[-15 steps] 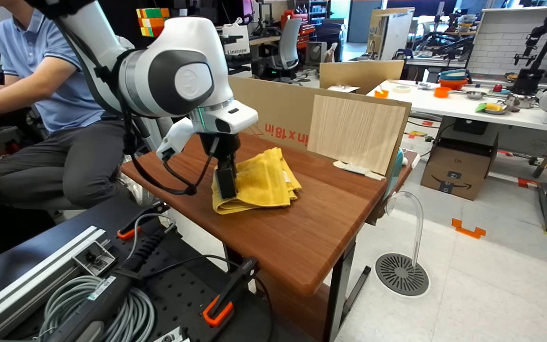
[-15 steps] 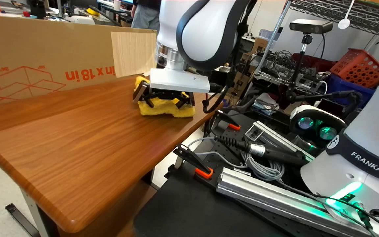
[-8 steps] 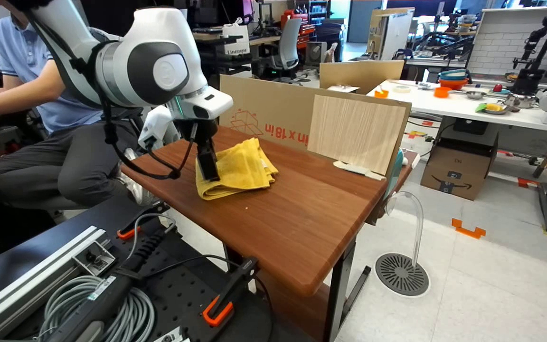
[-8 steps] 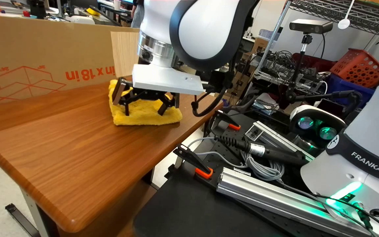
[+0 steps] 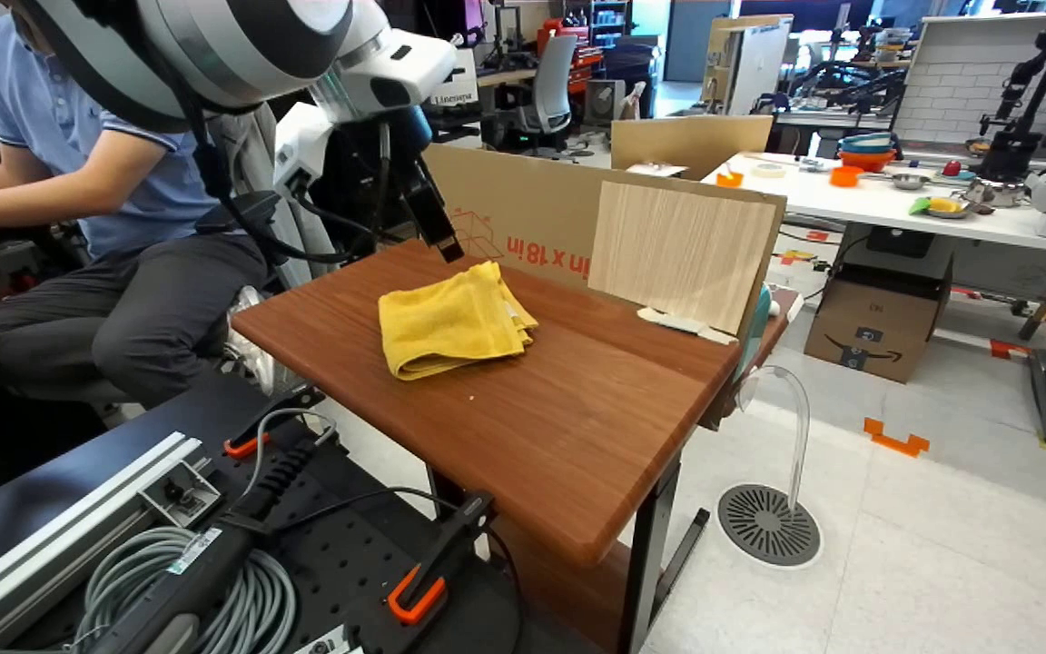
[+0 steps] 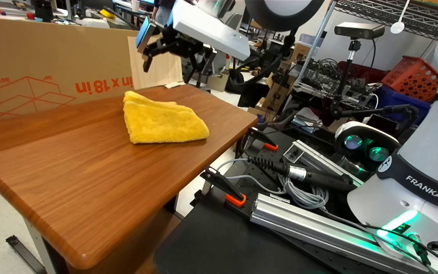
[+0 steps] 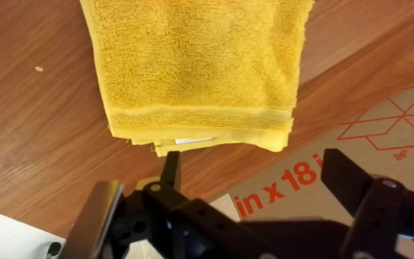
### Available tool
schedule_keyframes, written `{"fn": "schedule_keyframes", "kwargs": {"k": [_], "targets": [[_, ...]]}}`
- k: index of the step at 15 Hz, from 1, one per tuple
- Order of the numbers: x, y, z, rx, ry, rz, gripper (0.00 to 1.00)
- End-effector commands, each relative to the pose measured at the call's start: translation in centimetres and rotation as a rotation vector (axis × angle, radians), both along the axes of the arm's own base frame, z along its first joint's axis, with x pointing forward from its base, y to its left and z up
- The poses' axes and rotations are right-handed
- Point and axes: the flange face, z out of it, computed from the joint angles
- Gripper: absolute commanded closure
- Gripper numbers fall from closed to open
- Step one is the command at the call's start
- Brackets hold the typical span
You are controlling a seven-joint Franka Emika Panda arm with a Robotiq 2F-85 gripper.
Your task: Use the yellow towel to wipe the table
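Wrist view: the towel (image 7: 199, 64) lies folded on the table (image 7: 31, 118), just ahead of the gripper (image 7: 253, 165), whose jaws stand wide apart with nothing between them. It has risen off the towel; both exterior views show the towel below it. Wiping is therefore probably finished, or paused for a new grip. The towel's far end is cut off here, as is part of one jaw. A pale speck (image 7: 38, 68) beyond the jaws (crumb or scratch, too small to tell) lies near the towel.
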Motion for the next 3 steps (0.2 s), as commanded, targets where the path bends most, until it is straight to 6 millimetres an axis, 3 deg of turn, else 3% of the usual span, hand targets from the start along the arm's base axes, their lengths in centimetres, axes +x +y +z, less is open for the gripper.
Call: {"fn": "schedule_keyframes", "kwargs": {"k": [1,3], "targets": [[-0.01,-0.18,0.09,0.001,-0.001,-0.001,0.0],[-0.18,0.19,-0.58,-0.006,0.012,0.007,0.0]]}}
